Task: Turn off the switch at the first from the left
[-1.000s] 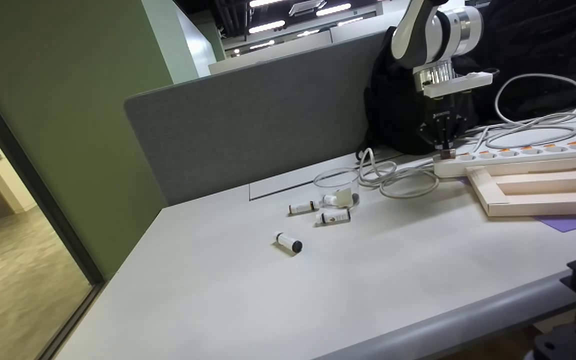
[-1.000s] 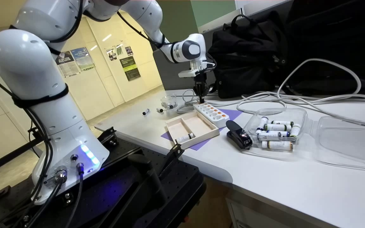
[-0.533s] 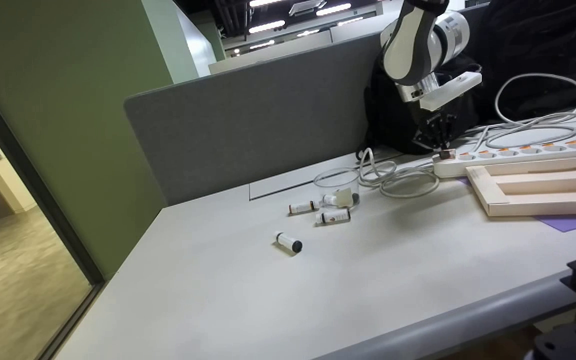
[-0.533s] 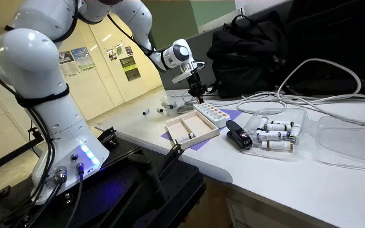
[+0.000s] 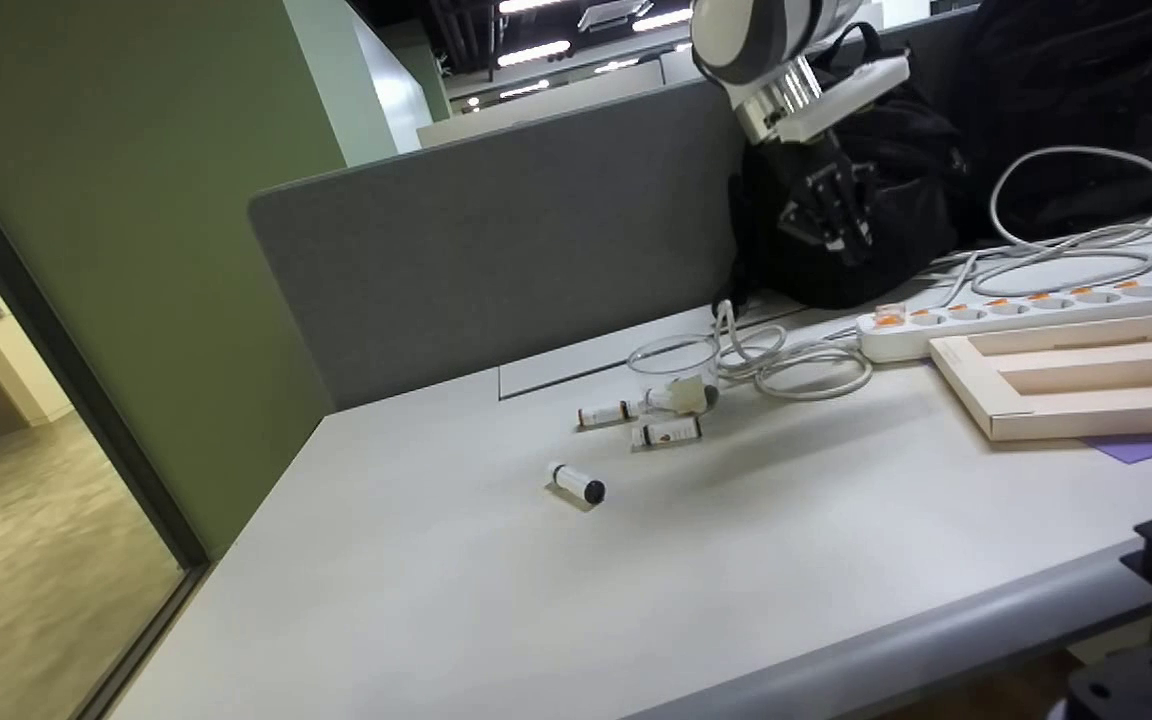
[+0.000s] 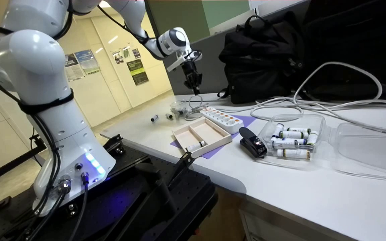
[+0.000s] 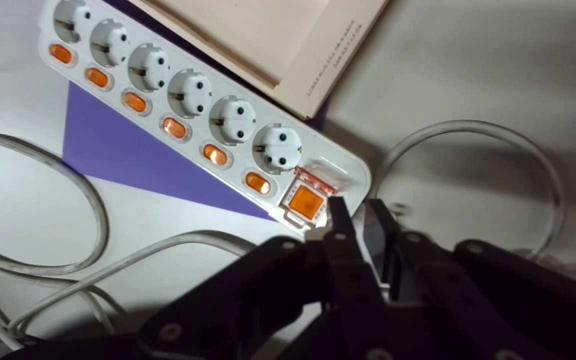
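Note:
The white power strip (image 7: 168, 100) lies on the desk, with a row of sockets and small orange rockers. The switch (image 7: 306, 202) is the square orange one at its end, in a pale frame. It also shows at the strip's left end in both exterior views (image 5: 890, 315) (image 6: 207, 108). My gripper (image 7: 353, 202) is empty, its fingers a narrow gap apart. In the wrist view its fingertips appear beside the switch. In both exterior views the gripper (image 5: 850, 250) (image 6: 196, 92) hangs tilted above the desk, clear of the strip.
A pale wooden tray (image 6: 189, 128) lies beside the strip, over a purple sheet (image 7: 118, 145). White cables (image 5: 816, 370) coil near the strip's end. Small white cylinders (image 5: 576, 485) and a clear plastic box (image 5: 671, 352) lie nearby. A black backpack (image 6: 260, 60) stands behind.
My gripper was down at the strip's end, over the switch. It tilted, then lifted off and moved away. The strip and the wooden tray have shifted slightly.

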Controlling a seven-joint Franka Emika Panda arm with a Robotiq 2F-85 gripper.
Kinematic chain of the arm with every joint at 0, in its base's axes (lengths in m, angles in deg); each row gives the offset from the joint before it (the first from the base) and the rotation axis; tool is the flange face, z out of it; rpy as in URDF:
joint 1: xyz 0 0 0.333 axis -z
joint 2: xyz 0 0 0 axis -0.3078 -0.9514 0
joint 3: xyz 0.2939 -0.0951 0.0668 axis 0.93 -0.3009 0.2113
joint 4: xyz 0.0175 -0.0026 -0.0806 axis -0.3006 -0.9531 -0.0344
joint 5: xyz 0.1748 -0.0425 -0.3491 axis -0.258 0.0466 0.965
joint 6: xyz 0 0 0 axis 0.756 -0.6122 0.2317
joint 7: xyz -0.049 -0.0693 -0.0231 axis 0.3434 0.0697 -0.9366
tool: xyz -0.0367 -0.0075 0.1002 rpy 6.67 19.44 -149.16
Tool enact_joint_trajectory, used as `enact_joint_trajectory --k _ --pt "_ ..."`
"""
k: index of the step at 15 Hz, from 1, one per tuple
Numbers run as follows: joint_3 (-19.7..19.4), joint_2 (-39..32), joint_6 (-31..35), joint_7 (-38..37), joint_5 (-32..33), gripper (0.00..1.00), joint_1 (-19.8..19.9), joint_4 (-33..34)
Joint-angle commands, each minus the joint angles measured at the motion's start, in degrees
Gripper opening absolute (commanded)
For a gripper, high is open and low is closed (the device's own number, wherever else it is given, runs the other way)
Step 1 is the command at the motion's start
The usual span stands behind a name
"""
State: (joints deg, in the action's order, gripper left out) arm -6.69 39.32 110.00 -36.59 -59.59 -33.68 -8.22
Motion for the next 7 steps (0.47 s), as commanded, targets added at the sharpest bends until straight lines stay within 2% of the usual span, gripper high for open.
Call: enact_joint_trajectory --k 1,3,4,7 --pt "1.9 6.9 -7.0 -0.8 -1.2 0.45 2.5 0.2" --pt "1.9 8.9 -10.0 -1.4 -2.1 0.60 4.1 1.3" --pt "2.6 7.2 -7.6 -0.5 -0.3 0.43 3.4 0.8" --pt "2.7 9.1 -9.2 -0.4 -1.0 0.60 5.0 1.0"
